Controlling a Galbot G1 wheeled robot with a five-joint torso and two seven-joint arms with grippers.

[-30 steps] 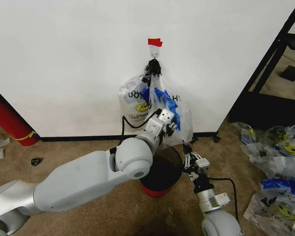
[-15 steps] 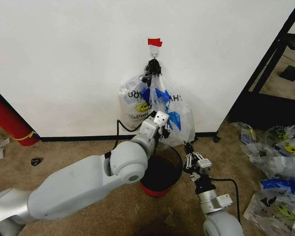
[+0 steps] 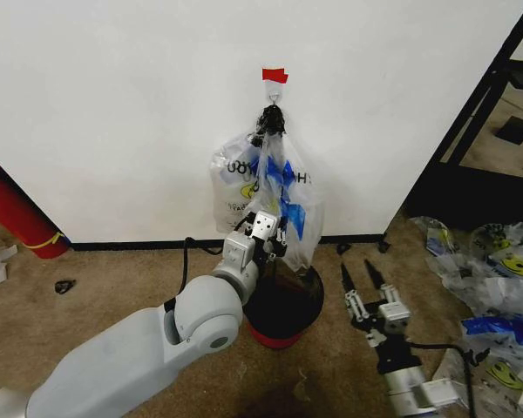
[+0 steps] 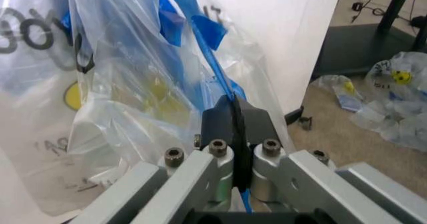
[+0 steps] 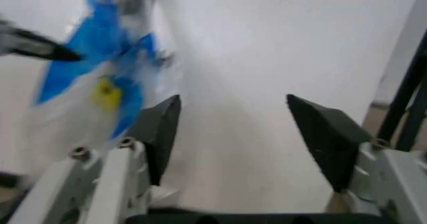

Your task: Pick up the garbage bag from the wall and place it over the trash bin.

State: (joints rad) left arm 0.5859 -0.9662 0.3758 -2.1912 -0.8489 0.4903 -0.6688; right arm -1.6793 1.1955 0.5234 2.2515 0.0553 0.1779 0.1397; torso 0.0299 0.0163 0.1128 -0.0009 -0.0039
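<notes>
At frame centre the left gripper (image 3: 275,237) pinches the garbage bag (image 3: 283,196), hanging above the trash bin (image 3: 288,305); draw downward steadily. Right gripper (image 3: 366,279), lower right, fingers spread.

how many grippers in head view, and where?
2. Left gripper is shut on the garbage bag above the trash bin; right gripper is open beside the bin, holding nothing.

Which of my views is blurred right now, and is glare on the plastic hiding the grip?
Right wrist view: smeared, the garbage bag only a blue-yellow blur, though the right tool reads as open. Left wrist view: sharper, mild sheen on the plastic, and the left tool visibly pinches a blue fold. Head view: evenly lit, with the trash bin interior dark.
</notes>
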